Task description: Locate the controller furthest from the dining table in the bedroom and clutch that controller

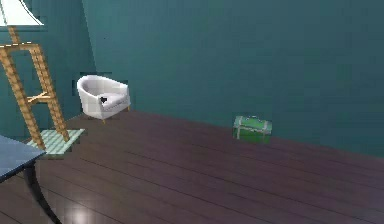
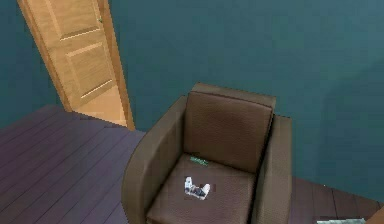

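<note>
Right, start with the brown armchair [image 2: 225, 135] in the arm side view. On its seat cushion, toward the front, lies a small white-and-grey thing [image 2: 196, 187], too small for you to name with any certainty as the controller. A thin dark-green sliver [image 2: 200, 160] lies further back on the same cushion, apart from it. The chair stands against the teal wall [image 2: 250, 40]. At that view's left a wooden panelled door [image 2: 80, 50] is set in its frame, with dark plank floor [image 2: 60, 160] between door and chair.

Look ahead and you see a second chair, a white armchair [image 1: 103, 97], against the far wall with a small dark blob [image 1: 106, 100] on its seat; what that blob is you cannot make out. A green box [image 1: 252, 127] sits on the floor by the wall, well apart from the white chair. At the forward view's left stands a wooden ladder-like lamp stand [image 1: 35, 90] with a pale shade [image 1: 20, 12] on a light mat [image 1: 58, 143], and a dark table corner [image 1: 12, 158] shows below it.

As for the gripper, you cannot tell its state.
</note>
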